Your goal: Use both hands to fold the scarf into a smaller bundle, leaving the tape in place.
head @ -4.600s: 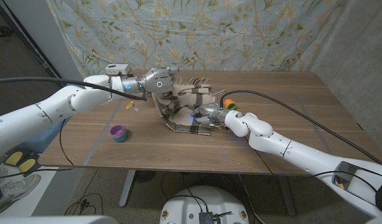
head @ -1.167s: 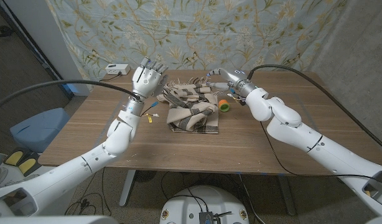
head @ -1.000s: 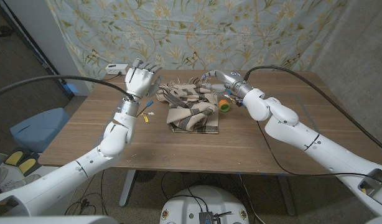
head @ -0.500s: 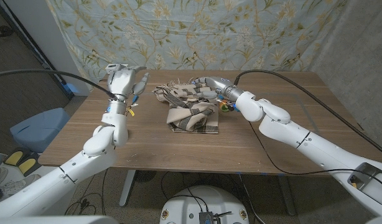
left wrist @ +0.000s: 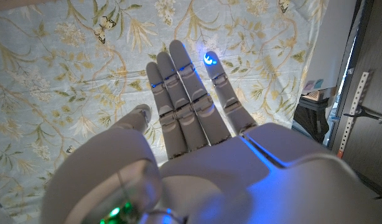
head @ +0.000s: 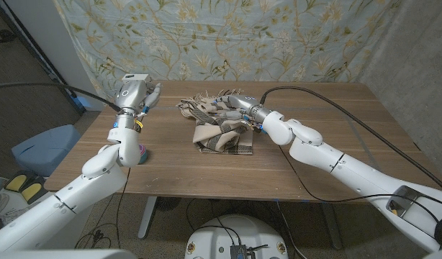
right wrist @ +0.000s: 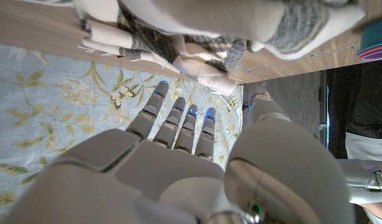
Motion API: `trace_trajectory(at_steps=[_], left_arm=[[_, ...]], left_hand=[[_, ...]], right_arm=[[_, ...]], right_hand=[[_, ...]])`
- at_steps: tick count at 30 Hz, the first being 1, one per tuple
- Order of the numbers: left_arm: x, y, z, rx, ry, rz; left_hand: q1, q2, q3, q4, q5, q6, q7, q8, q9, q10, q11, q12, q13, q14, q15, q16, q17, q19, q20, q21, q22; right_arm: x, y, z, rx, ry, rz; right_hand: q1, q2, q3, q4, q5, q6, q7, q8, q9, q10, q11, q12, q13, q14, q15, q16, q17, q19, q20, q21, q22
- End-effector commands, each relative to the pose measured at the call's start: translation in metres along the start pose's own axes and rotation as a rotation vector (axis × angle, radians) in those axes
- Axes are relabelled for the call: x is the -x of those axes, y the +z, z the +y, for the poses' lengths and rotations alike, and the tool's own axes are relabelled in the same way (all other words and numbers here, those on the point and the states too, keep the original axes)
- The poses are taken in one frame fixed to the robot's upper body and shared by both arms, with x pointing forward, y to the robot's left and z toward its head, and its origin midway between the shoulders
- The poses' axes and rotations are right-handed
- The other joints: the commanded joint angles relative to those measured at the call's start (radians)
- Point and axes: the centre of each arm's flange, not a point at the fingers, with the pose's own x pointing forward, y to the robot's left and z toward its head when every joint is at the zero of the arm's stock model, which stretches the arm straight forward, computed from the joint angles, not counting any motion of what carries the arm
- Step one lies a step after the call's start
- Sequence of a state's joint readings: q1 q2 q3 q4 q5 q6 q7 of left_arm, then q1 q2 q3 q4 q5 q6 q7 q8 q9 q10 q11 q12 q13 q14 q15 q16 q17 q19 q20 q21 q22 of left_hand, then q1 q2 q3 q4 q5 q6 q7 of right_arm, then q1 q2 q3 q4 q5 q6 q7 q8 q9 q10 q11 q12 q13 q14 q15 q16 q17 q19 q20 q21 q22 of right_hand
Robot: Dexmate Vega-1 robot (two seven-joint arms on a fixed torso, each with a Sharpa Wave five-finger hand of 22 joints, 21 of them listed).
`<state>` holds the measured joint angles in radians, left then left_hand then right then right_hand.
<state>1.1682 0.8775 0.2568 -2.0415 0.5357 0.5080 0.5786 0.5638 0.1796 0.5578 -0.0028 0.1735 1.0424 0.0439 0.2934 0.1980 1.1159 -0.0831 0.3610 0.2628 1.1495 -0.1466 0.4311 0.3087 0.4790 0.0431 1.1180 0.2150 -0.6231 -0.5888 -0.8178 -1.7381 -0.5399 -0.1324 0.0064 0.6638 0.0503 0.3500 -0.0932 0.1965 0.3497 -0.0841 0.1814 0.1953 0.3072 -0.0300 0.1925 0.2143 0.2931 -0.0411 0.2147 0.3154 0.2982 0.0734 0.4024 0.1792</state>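
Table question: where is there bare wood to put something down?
The table is bare on its right half, past the right hand, and along the near edge before the scarf. It is crowded mid-table at the scarf. The tape roll sits left, below the left hand.

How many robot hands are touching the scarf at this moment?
1 at most. The right hand is at the scarf far edge, contact unclear. The left hand is raised, apart from it.

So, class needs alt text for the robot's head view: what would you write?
A plaid scarf lies bunched on a wooden table, with the robot's right hand at its far edge. The left hand is raised, open, over the table's left side, with a roll of tape beside that arm.
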Motion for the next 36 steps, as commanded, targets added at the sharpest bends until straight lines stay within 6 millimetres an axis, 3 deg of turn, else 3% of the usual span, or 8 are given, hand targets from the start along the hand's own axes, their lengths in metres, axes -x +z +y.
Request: trace_trajectory(at_steps=[1,10,13,17,21,25,31,36], left_arm=[[-0.005,-0.013,-0.001,0.049,-0.034,0.032],[-0.002,-0.015,-0.003,0.047,-0.032,0.021],[-0.001,-0.015,-0.006,0.05,-0.049,0.014],[0.0,-0.013,-0.009,0.043,-0.063,0.001],[0.001,-0.01,-0.013,0.047,-0.091,-0.022],[0.002,-0.007,-0.016,0.034,-0.104,-0.04],[0.003,-0.003,-0.021,0.043,-0.137,-0.065],[0.003,0.001,-0.025,0.047,-0.146,-0.082]], left_hand=[[0.008,0.013,0.002,-0.012,0.0,0.043,0.016,0.012,0.01,0.043,0.007,0.022,0.024,0.026,0.002,0.053,0.057,0.015,0.001,0.028,0.005],[0.025,0.001,0.002,-0.043,0.0,0.152,0.058,0.062,0.062,0.16,0.014,0.102,0.101,0.093,0.022,0.167,0.164,0.026,-0.003,0.088,0.012],[0.021,0.002,0.003,-0.042,0.001,0.16,0.061,0.071,0.076,0.155,0.026,0.112,0.124,0.086,0.026,0.172,0.175,0.022,0.0,0.098,0.012],[-0.001,-0.001,0.034,-0.03,0.003,0.063,0.036,0.026,0.093,0.033,0.019,0.092,0.188,-0.02,0.018,0.091,0.116,-0.045,0.016,0.117,0.001],[-0.018,-0.008,0.05,-0.025,0.002,0.037,0.023,-0.001,0.077,-0.006,0.017,0.057,0.171,-0.056,0.016,0.04,0.062,-0.09,0.023,0.109,-0.014],[-0.024,-0.009,0.056,-0.024,0.002,0.031,0.015,-0.008,0.072,-0.013,0.013,0.044,0.16,-0.068,0.018,0.027,0.049,-0.102,0.025,0.106,-0.018],[-0.033,-0.011,0.065,-0.023,0.002,0.009,0.007,-0.024,0.064,-0.032,0.035,0.022,0.148,-0.077,0.015,0.016,0.039,-0.11,0.027,0.104,-0.024],[-0.037,-0.011,0.069,-0.022,0.002,0.005,0.006,-0.028,0.061,-0.035,0.037,0.017,0.144,-0.084,0.013,0.01,0.037,-0.114,0.028,0.103,-0.025]], right_arm=[[-0.018,0.016,0.024,-0.019,-0.013,0.004],[-0.04,0.022,0.034,-0.027,0.02,0.007],[-0.047,0.023,0.035,-0.021,0.012,0.005],[-0.055,0.025,0.037,-0.021,-0.017,0.01],[-0.059,0.026,0.039,-0.022,-0.083,0.029],[-0.064,0.025,0.04,-0.027,-0.12,0.05],[-0.073,0.026,0.043,-0.01,-0.167,0.087],[-0.083,0.03,0.048,0.033,-0.172,0.086]], right_hand=[[-0.001,0.004,-0.003,-0.001,0.007,-0.002,0.0,0.005,0.0,0.005,0.0,0.004,0.003,0.008,-0.038,0.006,0.002,0.005,-0.001,0.0,0.003],[-0.008,0.006,-0.012,0.001,0.007,-0.025,0.002,0.001,0.0,-0.007,0.001,0.001,0.003,0.009,-0.04,0.01,0.002,0.009,-0.002,-0.002,0.004],[-0.008,0.006,-0.013,0.0,0.007,-0.026,0.003,0.002,0.0,-0.008,0.0,0.001,0.003,0.008,-0.039,0.01,0.002,0.009,-0.002,-0.002,0.004],[-0.005,0.009,-0.013,-0.002,0.008,-0.023,0.004,0.004,0.0,-0.002,0.002,0.005,0.003,0.013,-0.037,0.013,0.001,0.013,-0.004,-0.002,0.004],[0.015,0.027,-0.007,-0.011,0.012,-0.015,0.003,0.011,-0.001,0.017,-0.002,0.013,0.003,0.037,-0.052,0.026,0.0,0.029,-0.01,0.001,0.005],[0.023,0.04,-0.013,-0.016,0.011,0.021,0.006,0.025,-0.001,0.059,-0.005,0.028,0.003,0.076,-0.059,0.047,0.001,0.058,-0.011,0.008,0.005],[0.026,0.053,-0.028,-0.018,0.006,0.078,0.009,0.041,-0.002,0.124,0.0,0.046,0.003,0.148,-0.068,0.085,0.006,0.099,-0.014,0.018,0.006],[0.04,0.058,-0.027,-0.028,0.007,0.098,0.007,0.045,-0.003,0.137,-0.004,0.049,0.003,0.163,-0.074,0.095,0.007,0.114,-0.015,0.022,0.007]])
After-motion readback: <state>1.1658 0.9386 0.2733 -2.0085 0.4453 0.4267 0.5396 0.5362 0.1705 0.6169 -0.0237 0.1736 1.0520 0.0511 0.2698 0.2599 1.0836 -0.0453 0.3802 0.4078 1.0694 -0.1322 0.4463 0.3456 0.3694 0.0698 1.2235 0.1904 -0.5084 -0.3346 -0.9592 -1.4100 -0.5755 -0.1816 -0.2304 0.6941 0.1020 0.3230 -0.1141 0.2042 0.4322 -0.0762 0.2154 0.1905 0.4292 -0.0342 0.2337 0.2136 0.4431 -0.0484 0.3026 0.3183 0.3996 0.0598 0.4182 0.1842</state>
